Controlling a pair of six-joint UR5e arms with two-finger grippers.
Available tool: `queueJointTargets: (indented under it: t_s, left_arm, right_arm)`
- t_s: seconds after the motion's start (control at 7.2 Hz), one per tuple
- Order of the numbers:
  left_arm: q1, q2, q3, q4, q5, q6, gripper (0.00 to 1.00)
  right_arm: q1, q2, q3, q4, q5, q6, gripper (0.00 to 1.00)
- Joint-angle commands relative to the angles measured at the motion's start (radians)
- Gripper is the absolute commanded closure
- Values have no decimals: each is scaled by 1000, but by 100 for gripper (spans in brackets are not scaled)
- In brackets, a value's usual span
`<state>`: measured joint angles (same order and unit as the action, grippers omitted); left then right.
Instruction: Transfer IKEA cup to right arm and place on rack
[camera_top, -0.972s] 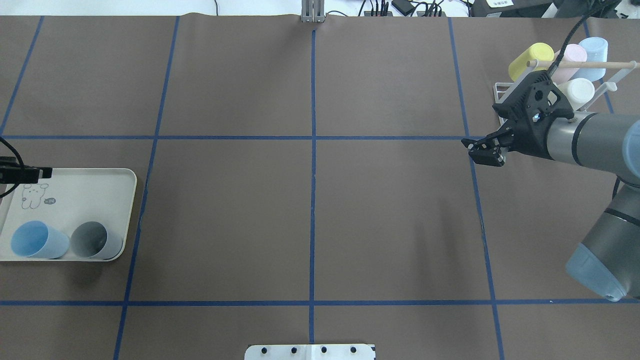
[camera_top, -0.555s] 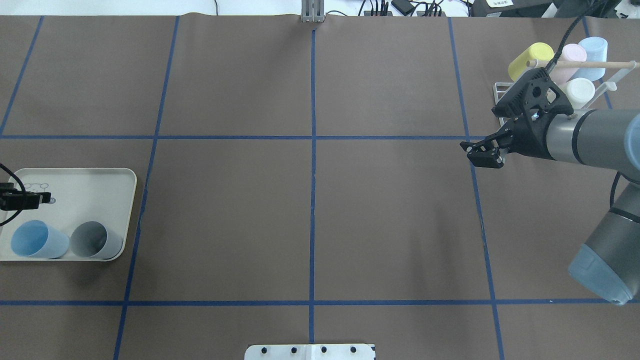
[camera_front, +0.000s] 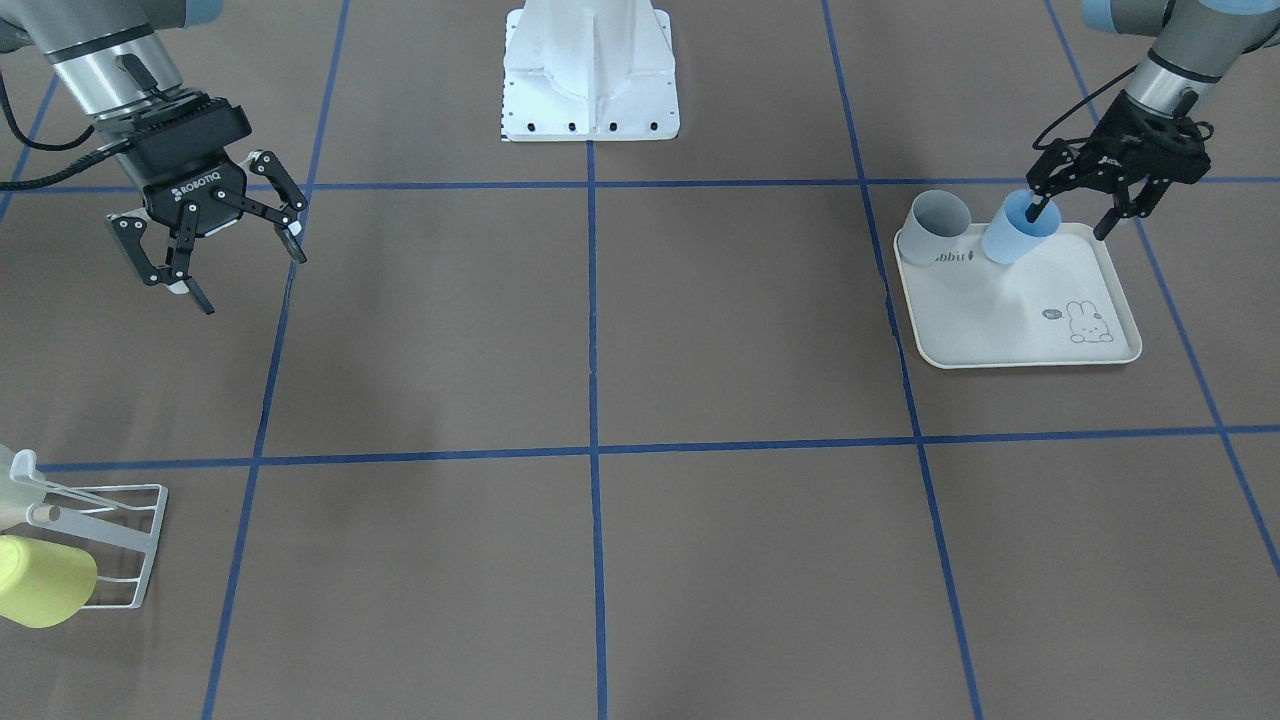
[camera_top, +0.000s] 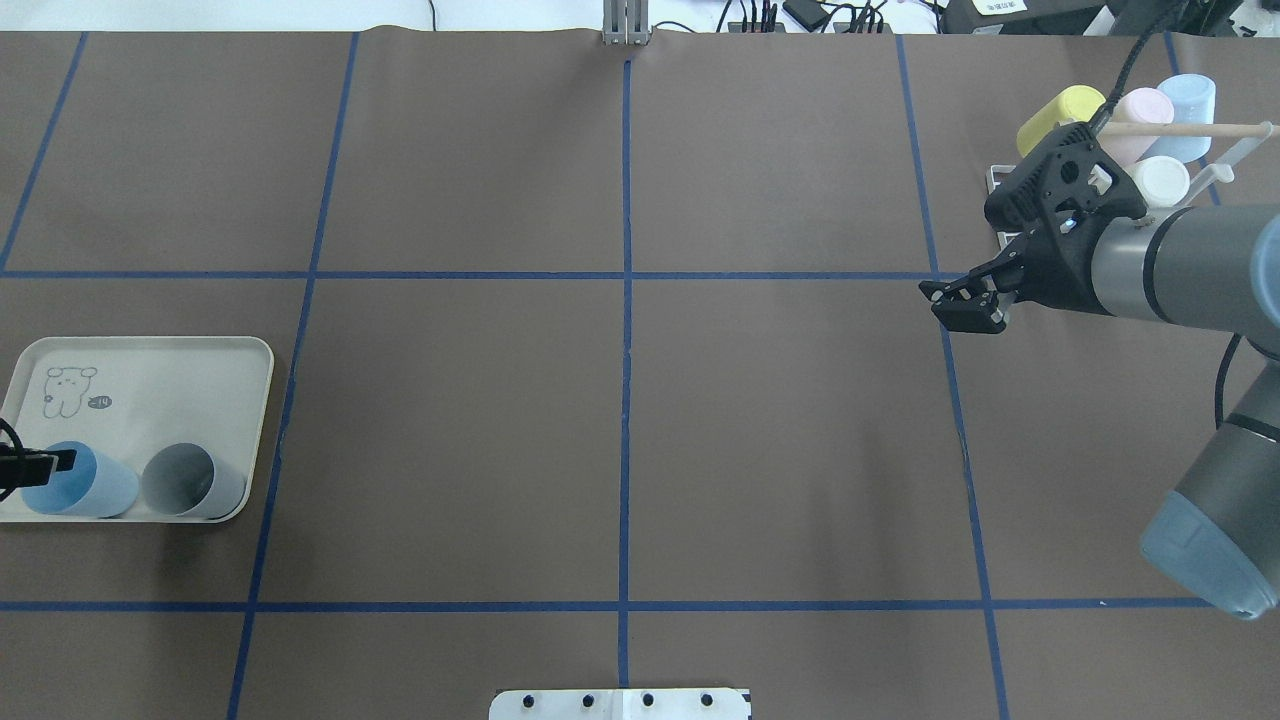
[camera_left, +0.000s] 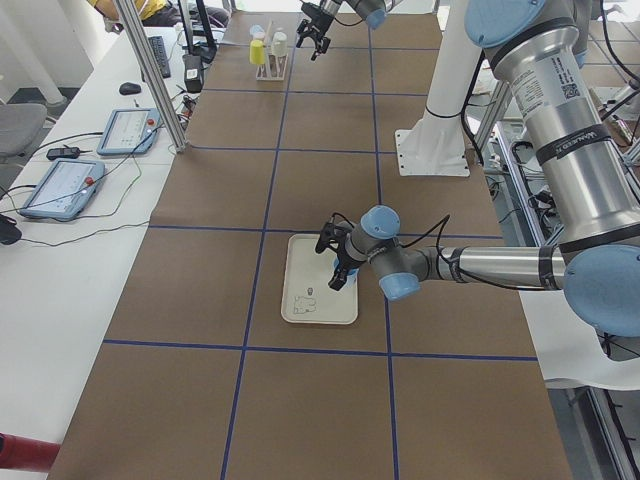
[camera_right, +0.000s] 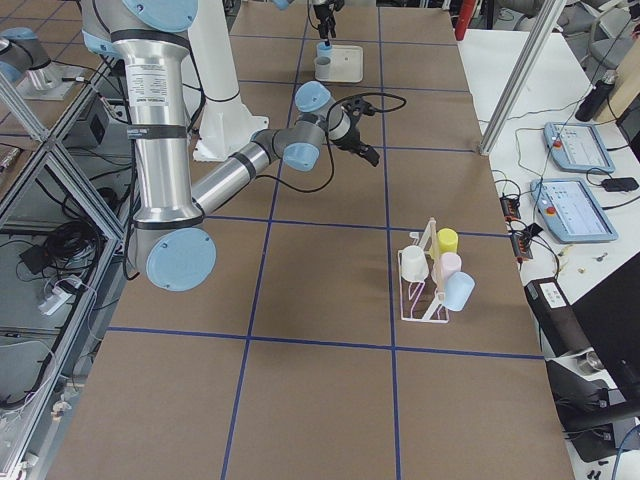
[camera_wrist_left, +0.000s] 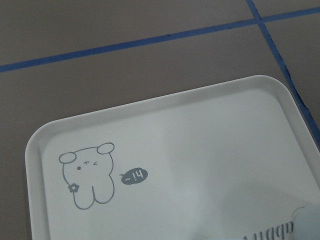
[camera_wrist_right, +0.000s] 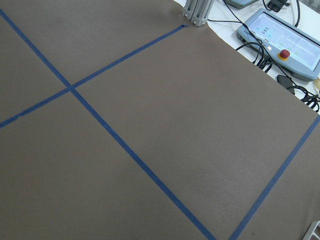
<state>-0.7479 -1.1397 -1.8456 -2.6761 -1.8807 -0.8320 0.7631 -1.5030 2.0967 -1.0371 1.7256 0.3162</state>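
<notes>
Brown table (camera_front: 600, 350): blue cup (camera_front: 1010, 242) on tray (camera_front: 1010, 335), at fingertip of spread left tool (camera_front: 1068, 222).

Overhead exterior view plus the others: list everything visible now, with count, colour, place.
Rabbit-print plastic tray: 1, cream, robot's left end of table.
Plastic cups standing on tray: 2, blue cup and grey cup, side by side.
Wire drying rack with wooden rod: 1, white, robot's far right corner.
Plastic cups on rack: 4, yellow cup, pink cup, light-blue cup, white cup.
Touchscreen pendants: 2, grey, side bench.
Left end effector: 1, black, open at blue cup's rim.
Right end effector: 1, black, open, above table on robot's right.
</notes>
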Motion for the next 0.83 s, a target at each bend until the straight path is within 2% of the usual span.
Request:
queueJointTargets:
  t_s: [0.0, 0.14, 0.28, 0.56, 0.69]
  left_arm:
    - [30, 3, 0, -2, 0, 2, 56]
    - [28, 9, 0, -4, 0, 2, 80]
    - [28, 21, -3, -5, 2, 4, 98]
    - [7, 35, -30, -4, -6, 14, 100]
    - [-45, 31, -33, -2, -11, 16, 100]
  right_arm:
    - [-1, 1, -3, 2, 5, 0, 0]
    - [-1, 1, -3, 2, 3, 0, 0]
    - [-1, 1, -4, 3, 3, 0, 0]
    - [-2, 3, -4, 8, 3, -2, 0]
    - [-2, 18, -6, 9, 5, 0, 0]
